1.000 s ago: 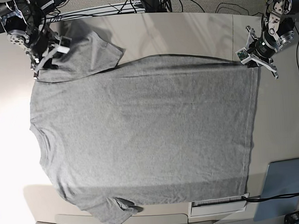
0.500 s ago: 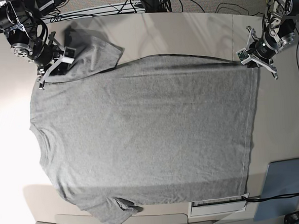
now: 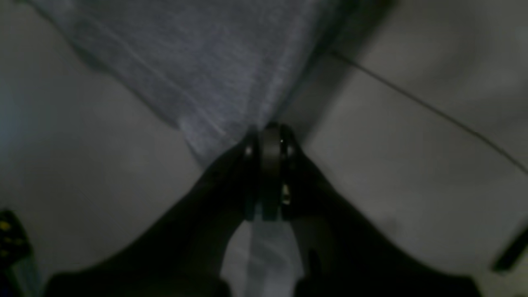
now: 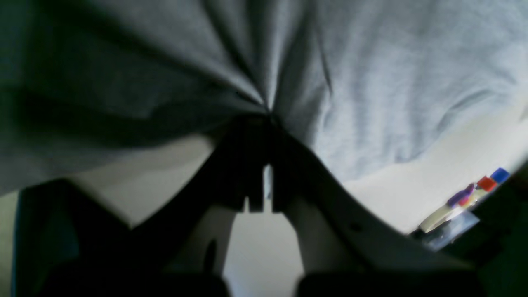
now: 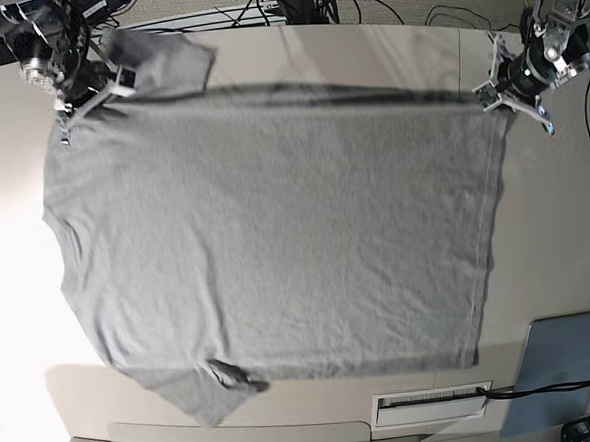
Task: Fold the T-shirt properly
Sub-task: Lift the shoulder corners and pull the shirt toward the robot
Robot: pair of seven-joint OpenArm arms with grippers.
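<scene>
At the table's far edge, both arms' fingers [image 5: 511, 103] pinch the T-shirt [image 5: 276, 242].

Looks like a robotics lab / test bench, not a home. Pale worktop [image 5: 365, 56] made of joined panels, seam visible near its far right corner. Black cables [image 5: 292, 11] bunched behind the far edge. Two robot arms fixed at the far corners. Grey-blue panel [image 5: 569, 364] at the near right corner, white labelled box [image 5: 432, 405] on the near edge. Right wrist view: prob. coloured-capped markers [image 4: 474, 196] on the worktop, too blurred to be sure.
</scene>
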